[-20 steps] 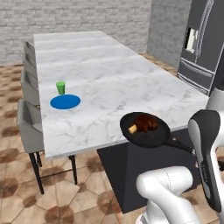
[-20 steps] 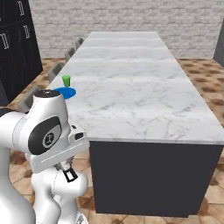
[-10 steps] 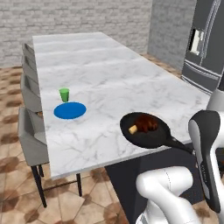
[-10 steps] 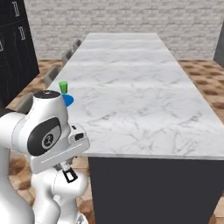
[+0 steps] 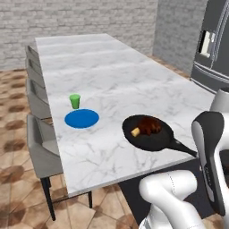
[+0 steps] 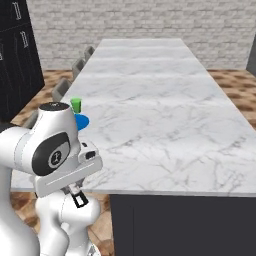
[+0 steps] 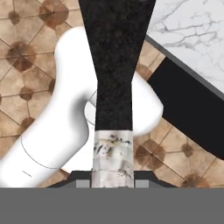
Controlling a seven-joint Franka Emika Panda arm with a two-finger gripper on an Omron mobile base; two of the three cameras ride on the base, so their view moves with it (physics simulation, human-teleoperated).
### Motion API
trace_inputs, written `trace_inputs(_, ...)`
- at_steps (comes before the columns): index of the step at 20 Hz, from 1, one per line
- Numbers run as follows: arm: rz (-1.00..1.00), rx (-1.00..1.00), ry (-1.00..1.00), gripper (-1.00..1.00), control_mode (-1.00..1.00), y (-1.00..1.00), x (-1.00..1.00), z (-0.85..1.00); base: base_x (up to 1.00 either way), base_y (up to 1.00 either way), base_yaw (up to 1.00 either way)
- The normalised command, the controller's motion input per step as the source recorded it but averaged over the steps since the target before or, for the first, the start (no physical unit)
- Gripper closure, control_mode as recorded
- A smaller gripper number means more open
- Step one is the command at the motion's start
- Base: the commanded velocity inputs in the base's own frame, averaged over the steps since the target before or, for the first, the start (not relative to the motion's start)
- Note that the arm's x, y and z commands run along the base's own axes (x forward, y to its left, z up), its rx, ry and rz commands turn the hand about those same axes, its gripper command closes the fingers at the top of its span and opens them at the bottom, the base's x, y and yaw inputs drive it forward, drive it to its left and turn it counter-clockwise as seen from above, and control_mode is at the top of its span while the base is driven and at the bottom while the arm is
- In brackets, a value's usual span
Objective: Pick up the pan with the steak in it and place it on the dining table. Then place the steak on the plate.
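Closer now than a moment ago, the base has rolled up toward the dining table (image 5: pixel 112 76), so the marble top fills more of the scene; the pan (image 5: pixel 150 133) rides along in the same spot relative to the arm. It hangs above the table's near right part, close to the near edge, its long handle (image 7: pixel 114 65) running back to the gripper (image 7: pixel 113 177), which is clenched on the handle's end. The steak (image 5: pixel 147 126) lies inside the pan toward its far side, its tan bit pointing left. Left of the pan, well apart from it, the blue plate (image 5: pixel 82 118) rests flat on the marble, with a small green cup (image 5: pixel 74 101) standing just beyond it. Grey chairs (image 5: pixel 41 147) line the table's left side.
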Motion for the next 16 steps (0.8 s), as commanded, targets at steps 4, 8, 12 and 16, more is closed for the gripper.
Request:
trace_inputs(4, 0.0, 0.0, 0.0, 1.0, 1.0, 0.0, 0.0, 0.0, 0.38, 0.28, -0.06)
trace_inputs(8, -0.02, -0.01, 0.0, 1.0, -1.0, 0.06, 0.1, -0.02, 0.1, 0.07, -0.02)
trace_inputs(12, 0.0, -0.01, 0.0, 1.0, -1.0, 0.06, 0.09, -0.05, 0.0, 0.0, 0.0)
trace_inputs(16, -0.01, -0.05, 0.0, 1.0, -1.0, 0.2, 0.22, -0.22, 0.0, 0.0, 0.0)
